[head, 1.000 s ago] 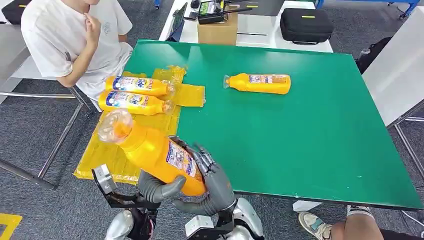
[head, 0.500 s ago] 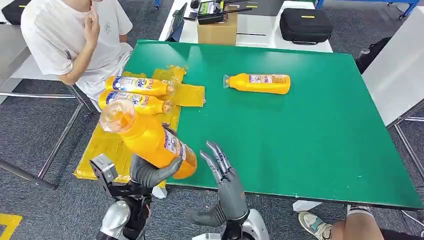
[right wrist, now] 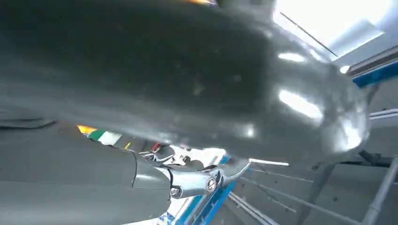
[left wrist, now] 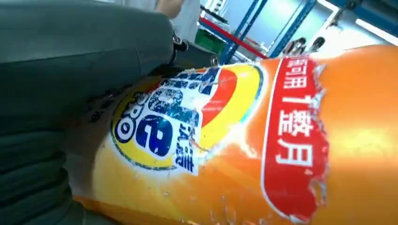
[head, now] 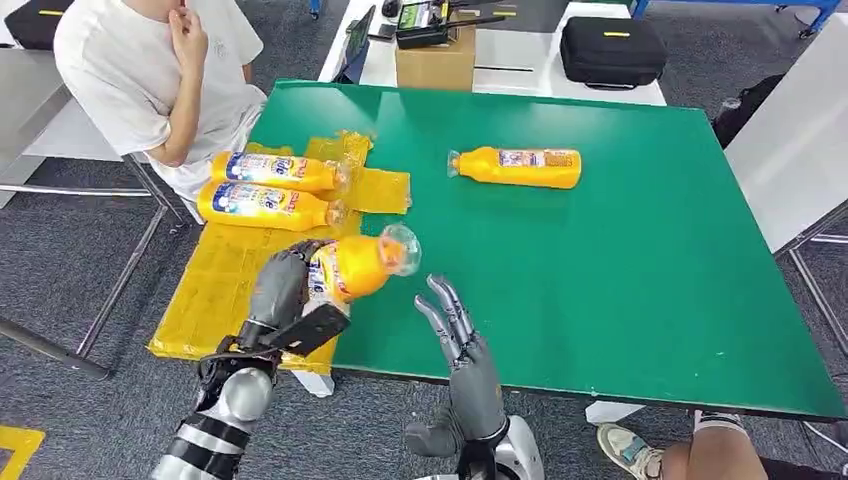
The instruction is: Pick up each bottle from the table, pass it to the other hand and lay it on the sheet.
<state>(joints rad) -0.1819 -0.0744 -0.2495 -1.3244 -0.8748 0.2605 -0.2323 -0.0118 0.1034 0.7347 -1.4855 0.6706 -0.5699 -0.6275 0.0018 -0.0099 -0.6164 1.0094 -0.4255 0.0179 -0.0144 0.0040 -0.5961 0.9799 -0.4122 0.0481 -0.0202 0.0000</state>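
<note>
over the yellow sheet: left hand has the bottle, right hand empty

from the head view, the left hand (head: 283, 285) is wrapped round an orange plastic bottle with a blue and yellow label (head: 352, 267), holding it on its side above the near part of the crinkled yellow plastic sheet (head: 225, 285), clear cap end pointing toward the green table top (head: 600, 260). right hand (head: 462, 345) stands at the table's near edge, just beside the held bottle, fingers spread and straight, holding nothing. two more orange bottles lie side by side on the far part of the sheet, the nearer one (head: 268, 204) and the farther one (head: 278, 170) touching or nearly so. a fourth orange bottle (head: 518, 166) lies alone on the bare green, well apart from the sheet. a person in a white t-shirt (head: 150, 75) sits past the table's far left corner; a cardboard box (head: 435, 62) and a black case (head: 610, 48) sit on the white table beyond.

left wrist view now: the held bottle's label and a red band of white characters right up close, the grey hand pressed against its side.

right wrist view: blurred grey hand cover (right wrist: 141, 70), fingers can't be made out from here.
</note>
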